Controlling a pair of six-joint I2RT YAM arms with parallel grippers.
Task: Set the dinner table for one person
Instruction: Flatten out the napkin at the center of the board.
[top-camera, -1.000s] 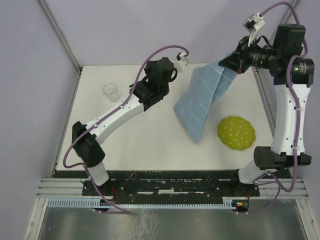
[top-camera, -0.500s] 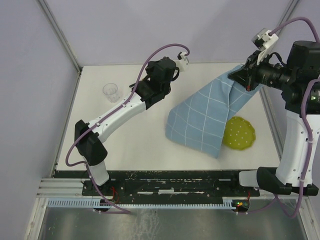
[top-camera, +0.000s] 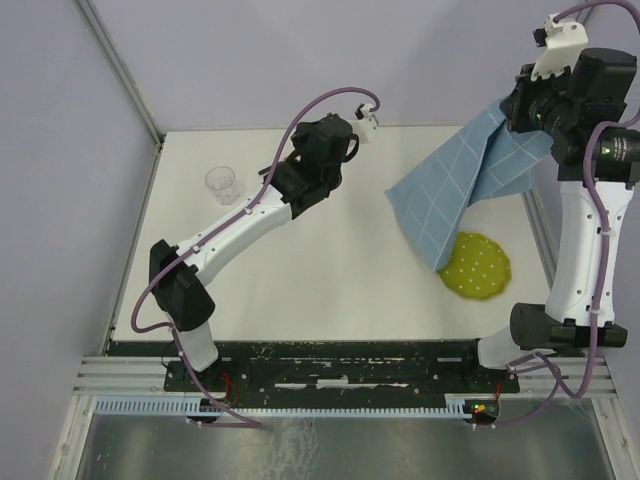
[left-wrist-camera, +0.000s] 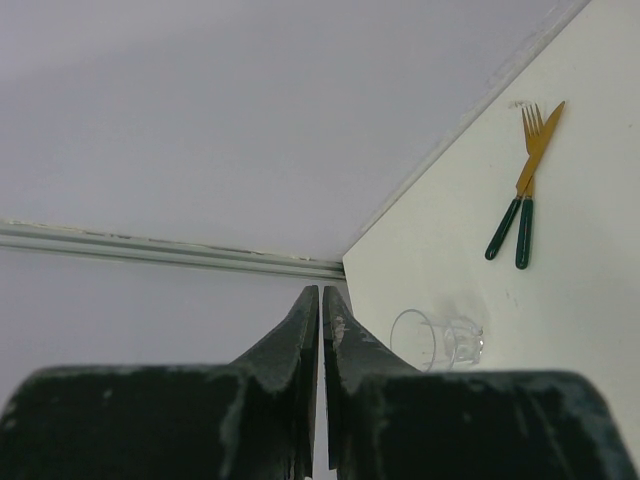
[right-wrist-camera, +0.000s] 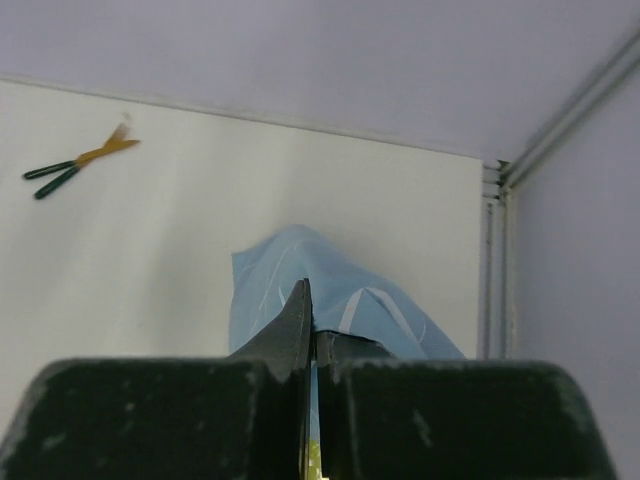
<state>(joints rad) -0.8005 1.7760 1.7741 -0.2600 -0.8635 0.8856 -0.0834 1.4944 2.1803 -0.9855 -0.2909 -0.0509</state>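
My right gripper (top-camera: 515, 106) is raised high at the right side of the dinner table (top-camera: 300, 270) and is shut on a light-blue gridded cloth (top-camera: 450, 185). The cloth hangs down and leftward, its lowest corner over the back left rim of a yellow-green dotted plate (top-camera: 474, 266). The right wrist view shows the right gripper (right-wrist-camera: 314, 318) pinching the cloth (right-wrist-camera: 275, 275). My left gripper (left-wrist-camera: 321, 291) is shut with nothing in it, held above the table's back middle. A clear glass (top-camera: 222, 184) stands at the back left.
A fork (left-wrist-camera: 525, 235) and a knife (left-wrist-camera: 500, 238) with green handles lie crossed on the table, beyond the glass (left-wrist-camera: 435, 340) in the left wrist view; the top view shows only a handle end. Walls and a metal frame enclose the table.
My right arm has swung right, carrying the cloth from the table's middle to over the plate's back left edge. The left arm has not moved.
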